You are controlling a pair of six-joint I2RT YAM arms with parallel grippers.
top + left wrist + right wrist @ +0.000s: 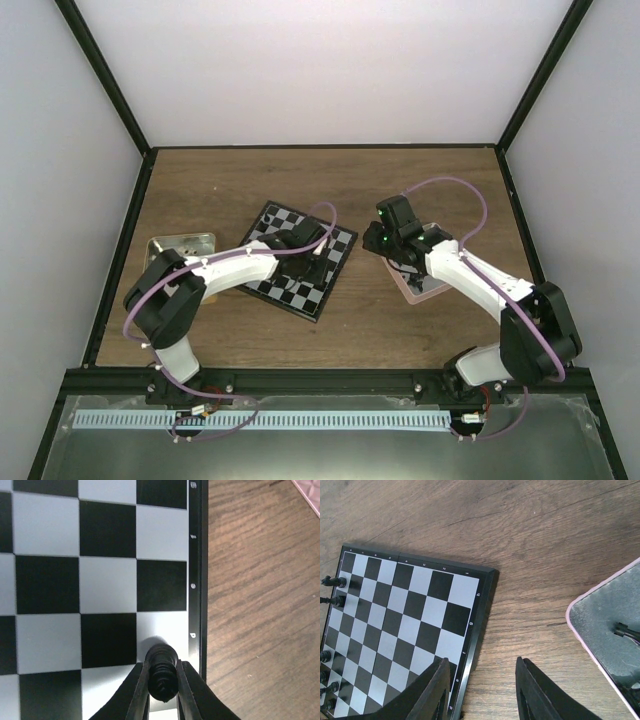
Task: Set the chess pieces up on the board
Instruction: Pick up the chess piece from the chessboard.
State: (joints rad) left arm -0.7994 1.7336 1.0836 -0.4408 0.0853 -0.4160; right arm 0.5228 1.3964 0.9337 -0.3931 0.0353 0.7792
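Note:
The board (pixel 292 290) lies tilted at the table's middle. My left gripper (pixel 162 680) is shut on a black chess piece (pixel 162 670) and holds it upright over a pale square of the board (pixel 50 530), in the column beside its rim. I cannot tell if the piece touches the square. My right gripper (pixel 482 661) is open and empty above bare wood, between the board's edge (pixel 470 625) and a pink tray (pixel 605 605). Several black pieces (pixel 335 581) stand along the board's far-left edge. One black piece (pixel 621 630) lies in the pink tray.
The pink tray (pixel 432 291) sits right of the board, under my right arm. A tan metal tray (pixel 185 245) sits left of the board. Dark frame rails and pale walls bound the wooden table (pixel 250 180).

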